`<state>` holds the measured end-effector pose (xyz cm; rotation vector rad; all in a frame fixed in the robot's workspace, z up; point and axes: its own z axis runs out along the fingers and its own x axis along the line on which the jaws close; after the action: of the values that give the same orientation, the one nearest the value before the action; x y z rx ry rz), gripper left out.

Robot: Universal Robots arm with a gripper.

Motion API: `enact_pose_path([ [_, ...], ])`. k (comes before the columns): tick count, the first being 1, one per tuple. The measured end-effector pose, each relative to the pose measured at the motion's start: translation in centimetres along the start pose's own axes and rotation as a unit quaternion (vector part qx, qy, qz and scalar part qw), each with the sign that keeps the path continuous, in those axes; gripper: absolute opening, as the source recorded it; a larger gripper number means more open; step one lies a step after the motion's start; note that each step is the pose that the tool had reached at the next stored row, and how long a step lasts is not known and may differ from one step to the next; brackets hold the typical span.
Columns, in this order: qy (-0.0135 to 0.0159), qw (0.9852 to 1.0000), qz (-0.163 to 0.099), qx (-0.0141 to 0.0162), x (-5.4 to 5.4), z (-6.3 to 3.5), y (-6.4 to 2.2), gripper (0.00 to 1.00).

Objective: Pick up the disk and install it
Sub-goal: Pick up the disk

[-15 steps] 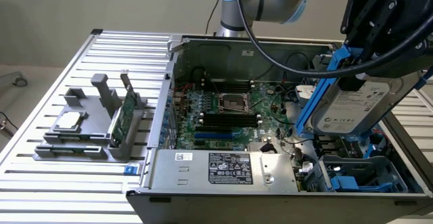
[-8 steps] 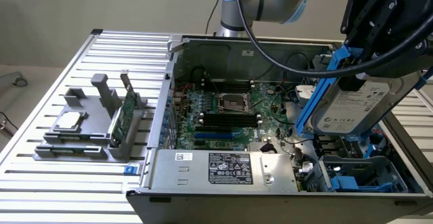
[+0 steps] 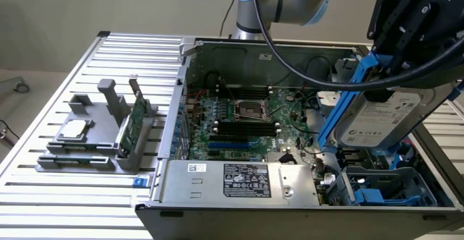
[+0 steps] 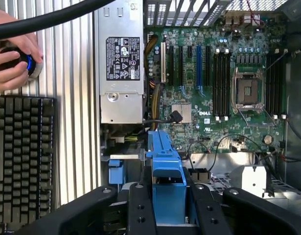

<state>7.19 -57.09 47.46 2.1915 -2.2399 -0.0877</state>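
Observation:
The disk (image 3: 384, 115), a silver-grey drive with a white label and blue carrier rails, hangs tilted in the air over the open computer case (image 3: 290, 120), at the exterior view's right. My black gripper (image 3: 395, 61) is shut on its upper end. In the wrist view the black fingers (image 4: 140, 210) clamp the blue rail (image 4: 166, 171) edge-on. Below the disk sits a grey drive bay with blue plastic parts (image 3: 384, 188). The motherboard (image 4: 219, 78) lies exposed inside the case.
A grey holder (image 3: 98, 137) on the slatted table carries a thin green circuit card (image 3: 130, 123) and a small square silver chip (image 3: 75, 130). A power supply (image 3: 239, 181) fills the case's near corner. A person's hand (image 4: 13, 54) grips a black knob with a blue-lit ring beside a black keyboard (image 4: 23, 156).

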Motion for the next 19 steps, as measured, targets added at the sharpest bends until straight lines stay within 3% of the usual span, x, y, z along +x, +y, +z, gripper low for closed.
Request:
enact_pose_path([
  [4,0.0000,1.0000,0.000,-0.0004,1.4,-0.05,-0.04,0.33],
  [9,-0.0001,1.0000,0.000,-0.0004,1.6,0.48,-0.51,0.33],
  [15,0.0001,1.0000,0.000,-0.0004,1.6,1.21,-2.89,0.33],
  [19,-0.0002,1.0000,0.001,-0.0004,2.2,1.66,-3.46,0.33],
])
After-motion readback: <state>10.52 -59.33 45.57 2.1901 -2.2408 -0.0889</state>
